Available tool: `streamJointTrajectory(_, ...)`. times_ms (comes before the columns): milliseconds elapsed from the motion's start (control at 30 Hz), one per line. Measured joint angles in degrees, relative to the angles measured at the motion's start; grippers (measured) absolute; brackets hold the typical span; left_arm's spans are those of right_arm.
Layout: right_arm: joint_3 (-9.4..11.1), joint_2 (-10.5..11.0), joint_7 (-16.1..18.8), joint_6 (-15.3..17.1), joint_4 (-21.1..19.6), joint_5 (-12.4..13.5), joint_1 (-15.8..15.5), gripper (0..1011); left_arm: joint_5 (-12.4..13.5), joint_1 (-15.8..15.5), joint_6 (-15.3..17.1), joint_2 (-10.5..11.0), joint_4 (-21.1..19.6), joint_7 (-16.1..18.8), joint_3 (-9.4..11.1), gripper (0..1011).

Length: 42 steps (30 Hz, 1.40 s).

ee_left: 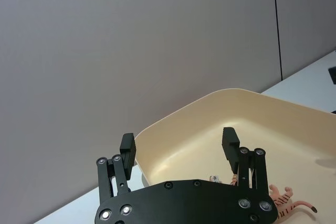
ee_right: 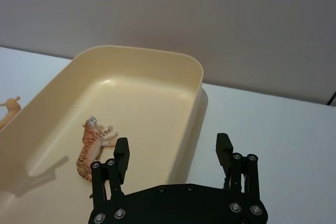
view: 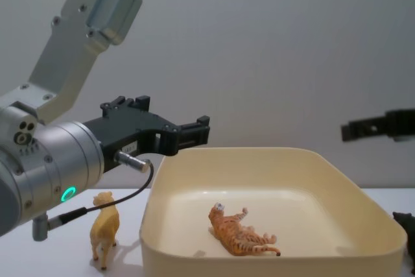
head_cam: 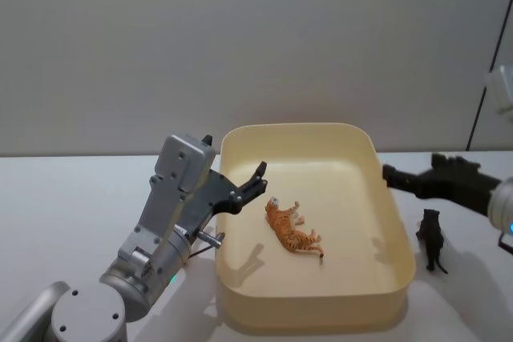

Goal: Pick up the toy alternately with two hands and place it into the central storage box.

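Note:
The central storage box [head_cam: 397,234] is a cream-yellow tub in the middle of the white table. An orange striped tiger toy [head_cam: 292,231] lies on its side on the tub floor. My left gripper [head_cam: 258,177] hovers above the tub's left wall, open and empty; its fingers [ee_left: 127,147] frame the tub's far corner, with the tiger [ee_left: 284,203] below. Over the tub's right rim hangs my right gripper [head_cam: 389,175], open with nothing in it, and the tiger [ee_right: 92,145] shows beyond its fingers [ee_right: 122,154]. A black animal toy [head_cam: 433,239] stands on the table right of the tub.
A tan animal toy [view: 104,228] stands on the table left of the tub, under my left arm. A plain grey wall rises behind the table. A dark cable [head_cam: 483,110] runs down the wall at the far right.

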Motion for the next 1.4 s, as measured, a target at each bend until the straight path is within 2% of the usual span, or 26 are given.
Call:
streamJointTrajectory(400,0.9,1.5,-2.3,0.9,-1.3,0.7,-3.8,1001,0.0,0.0,0.0,0.0,0.0,0.0,0.0,1001)
streamJointTrajectory(900,1.6,2.3,-7.4,-0.1,-2.1,-0.9,-7.9,1001,0.0,0.0,0.0,0.0,0.0,0.0,0.0,1001)
streamJointTrajectory(1167,1.6,2.2,-8.0,-0.1,-1.6,-1.3,-8.8,1001,0.0,0.0,0.0,0.0,0.0,0.0,0.0,1001)
streamJointTrajectory(1400,0.8,1.6,-7.3,-0.5,0.4,-2.3,-8.5,1001,0.0,0.0,0.0,0.0,0.0,0.0,0.0,1001)
